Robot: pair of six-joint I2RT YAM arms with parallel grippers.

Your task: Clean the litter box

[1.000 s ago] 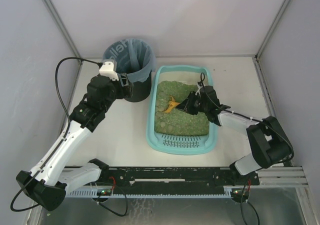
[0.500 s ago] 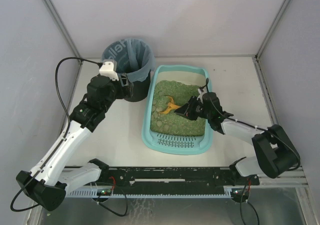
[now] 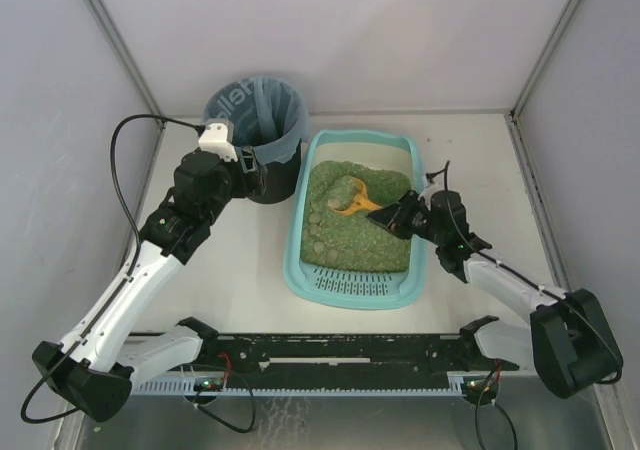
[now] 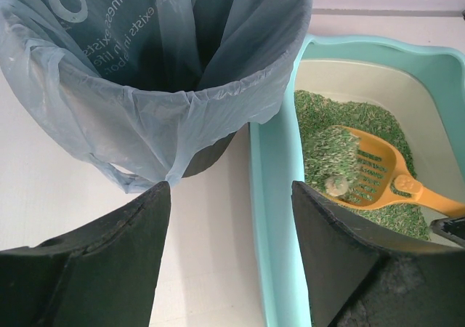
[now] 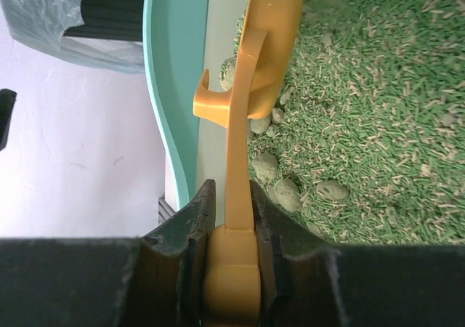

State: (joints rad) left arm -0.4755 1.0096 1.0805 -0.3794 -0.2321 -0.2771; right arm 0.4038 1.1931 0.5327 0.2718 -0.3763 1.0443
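Observation:
The light-teal litter box (image 3: 300,232) lies mid-table, its slotted grille toward the near end, filled with green litter and several grey clumps (image 5: 287,193). My right gripper (image 3: 392,218) is shut on the handle of the orange scoop (image 3: 352,203). The scoop head sits over the far part of the litter, loaded with litter and one clump (image 4: 335,187). In the right wrist view the scoop handle (image 5: 236,196) runs up from between the jaws. My left gripper (image 3: 250,178) is open and empty, beside the bin and the box's far left corner (image 4: 272,189).
A round black bin lined with a blue bag (image 3: 256,120) stands just left of the box's far end; it also shows in the left wrist view (image 4: 167,73). White enclosure walls stand at the back and both sides.
My right gripper has drawn back to the right, swinging the scoop head from the box's left side to its far part and lifting litter and a clump. The box shifted slightly left. The left arm stayed still.

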